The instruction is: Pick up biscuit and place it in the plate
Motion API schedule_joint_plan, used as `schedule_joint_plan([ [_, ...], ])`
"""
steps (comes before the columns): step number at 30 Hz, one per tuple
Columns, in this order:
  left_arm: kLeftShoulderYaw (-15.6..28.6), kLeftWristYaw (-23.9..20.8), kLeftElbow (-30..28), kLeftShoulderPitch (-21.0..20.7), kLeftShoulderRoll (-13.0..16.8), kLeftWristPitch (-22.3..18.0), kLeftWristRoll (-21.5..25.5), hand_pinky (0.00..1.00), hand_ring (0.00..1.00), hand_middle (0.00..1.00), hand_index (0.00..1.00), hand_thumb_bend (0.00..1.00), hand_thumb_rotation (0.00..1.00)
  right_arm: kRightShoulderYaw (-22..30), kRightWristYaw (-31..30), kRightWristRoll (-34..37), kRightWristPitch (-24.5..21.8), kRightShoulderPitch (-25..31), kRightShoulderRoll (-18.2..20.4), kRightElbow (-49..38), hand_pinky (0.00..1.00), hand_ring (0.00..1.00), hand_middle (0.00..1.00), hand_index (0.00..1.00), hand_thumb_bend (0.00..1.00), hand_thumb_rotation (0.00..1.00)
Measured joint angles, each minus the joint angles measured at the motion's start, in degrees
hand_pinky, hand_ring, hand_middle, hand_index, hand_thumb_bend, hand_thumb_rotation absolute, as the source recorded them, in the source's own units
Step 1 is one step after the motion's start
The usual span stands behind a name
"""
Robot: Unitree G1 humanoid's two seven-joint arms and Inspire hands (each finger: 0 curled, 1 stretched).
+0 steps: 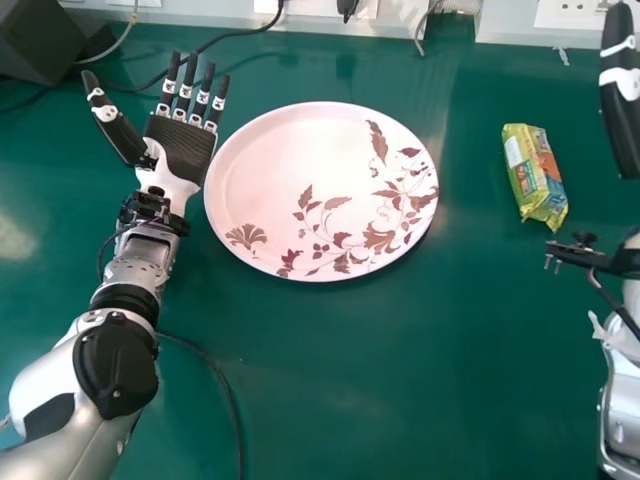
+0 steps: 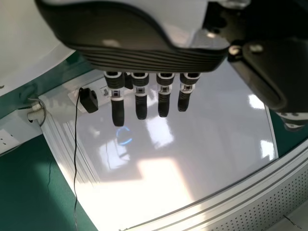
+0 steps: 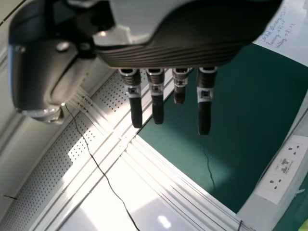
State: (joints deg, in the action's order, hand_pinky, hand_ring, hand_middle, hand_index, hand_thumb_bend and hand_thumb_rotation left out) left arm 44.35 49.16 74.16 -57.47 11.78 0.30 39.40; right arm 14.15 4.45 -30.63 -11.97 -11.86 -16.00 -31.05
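Nearest, the left arm (image 1: 70, 430) is showing at the head view's lower left, and a black cord (image 1: 229, 390) is running beside it over the green desk (image 1: 400, 380). The right arm (image 1: 625, 400) is showing at the right edge. Farther on, a round white plate (image 1: 300, 140) with brown leaves is lying flat. The biscuit packet (image 1: 535, 175), yellow and green, is lying on the desk right of the plate, well apart from it. The left hand (image 1: 183, 148) is hovering palm up just left of the plate, its fingers spreading apart. The right hand (image 1: 620, 110) is showing beyond the packet's right side, its fingers pointing out straight and apart, holding nothing. Farthest, a dark box (image 1: 35, 45) is standing at the left.
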Motion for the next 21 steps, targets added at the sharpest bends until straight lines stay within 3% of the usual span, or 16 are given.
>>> schedule_joint_plan([
  [8, 0.0, 0.1, 0.0, 0.0, 0.1, -0.2, 0.0, 0.72, 0.89, 0.95, 1.0, 1.0, 0.81, -2.1, -3.3, -7.5, -5.7, -1.1, -2.7, -1.7, 0.64, 0.79, 0.87, 0.83, 0.76, 0.38],
  [13, 0.0, 0.4, 0.1, 0.0, 0.2, -0.2, 0.0, 0.78, 0.87, 0.91, 1.0, 1.0, 0.85, -4.0, -4.2, -13.4, -7.8, -1.8, -4.5, -1.7, 0.65, 0.81, 0.88, 0.83, 0.73, 0.4],
  [21, 0.0, -0.1, 0.1, 0.0, 0.3, 0.4, 0.0, 0.92, 0.93, 0.96, 1.0, 1.0, 0.82, -5.7, -6.5, -18.2, -10.8, -3.6, -4.9, -1.6, 0.64, 0.79, 0.87, 0.82, 0.76, 0.38],
])
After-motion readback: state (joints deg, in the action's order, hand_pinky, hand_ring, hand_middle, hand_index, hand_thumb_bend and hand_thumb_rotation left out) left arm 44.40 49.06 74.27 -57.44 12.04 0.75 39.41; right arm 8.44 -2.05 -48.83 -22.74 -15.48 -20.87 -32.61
